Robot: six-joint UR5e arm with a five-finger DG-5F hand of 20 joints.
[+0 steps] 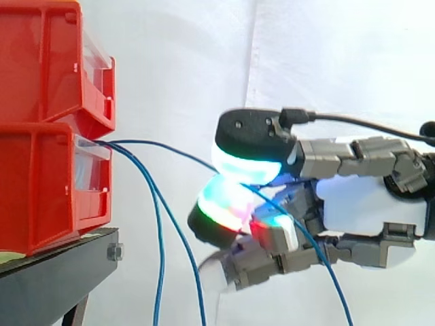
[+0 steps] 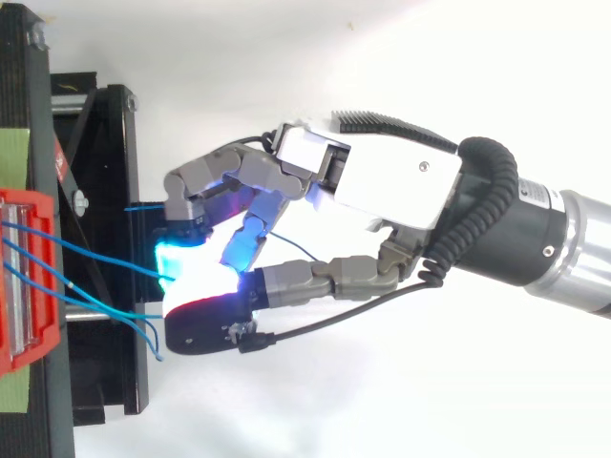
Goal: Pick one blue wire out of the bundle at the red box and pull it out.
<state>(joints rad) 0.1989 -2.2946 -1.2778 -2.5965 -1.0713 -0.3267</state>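
Several thin blue wires leave the front of the lower red bin (image 1: 41, 190) (image 2: 19, 286). One blue wire (image 1: 177, 151) (image 2: 115, 262) runs level to my hand (image 1: 360, 204) (image 2: 391, 181) and passes between two glowing fingertips (image 1: 248, 166), then trails down to the right. The fingers are curled and pinch this wire a short way in front of the bin. Two other blue wires (image 1: 158, 238) hang loose from the bin's front, down past the stand's edge.
A second red bin (image 1: 47, 61) sits stacked on the lower one. Both rest on a black stand (image 1: 54, 272) (image 2: 105, 191) at the left. A white curtain hangs behind, and my arm reaches in from the right.
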